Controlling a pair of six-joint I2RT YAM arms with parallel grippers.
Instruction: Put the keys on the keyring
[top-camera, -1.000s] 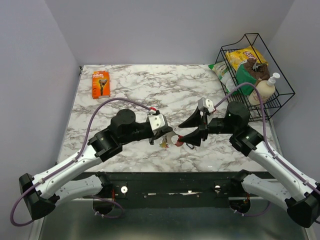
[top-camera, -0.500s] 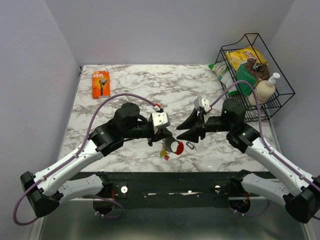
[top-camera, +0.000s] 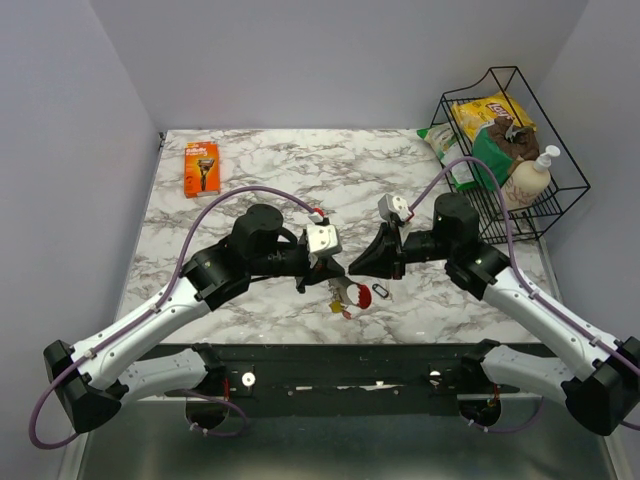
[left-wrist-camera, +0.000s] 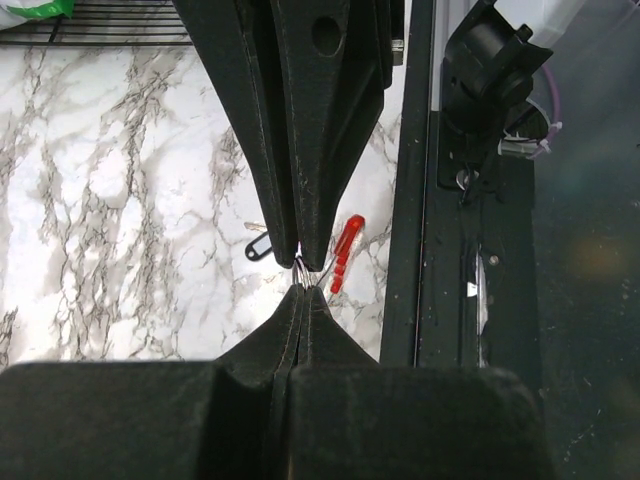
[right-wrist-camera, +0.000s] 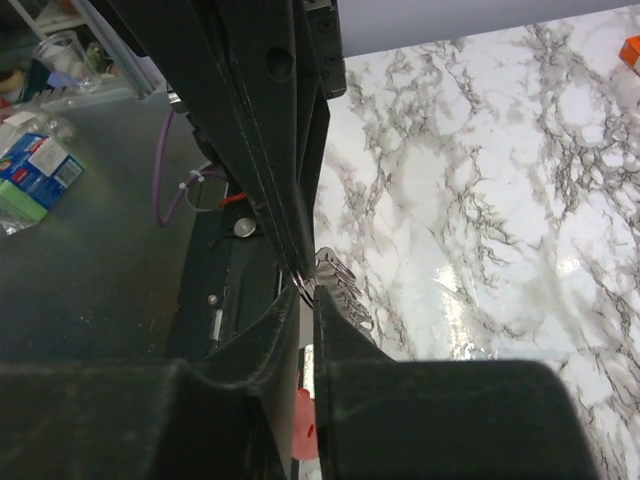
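My left gripper (top-camera: 325, 272) is shut on the thin wire ring of the keys (top-camera: 345, 297), which hang well above the marble near the front edge, with a red tag and a yellow head below. In the left wrist view the red tag (left-wrist-camera: 345, 252) dangles beyond my shut left gripper (left-wrist-camera: 303, 290). My right gripper (top-camera: 352, 268) meets it tip to tip. Its jaws are drawn to a narrow slit around the same wire ring (right-wrist-camera: 303, 285), with silvery keys (right-wrist-camera: 340, 283) beside it. The keyring (top-camera: 381, 290), a tiny black loop, lies flat on the table right of the bunch; the left wrist view also shows the keyring (left-wrist-camera: 258, 247).
An orange razor pack (top-camera: 201, 167) lies at the back left. A black wire basket (top-camera: 560, 200) with a chip bag and a soap bottle stands at the back right, a green bag (top-camera: 445, 145) leaning against it. The black front rail (top-camera: 330, 360) runs just below the keys.
My right gripper has stayed beside the bunch and narrowed its jaws from wide open to nearly closed. The left gripper has kept hold of the keys and shifted only slightly. The keyring now lies uncovered.
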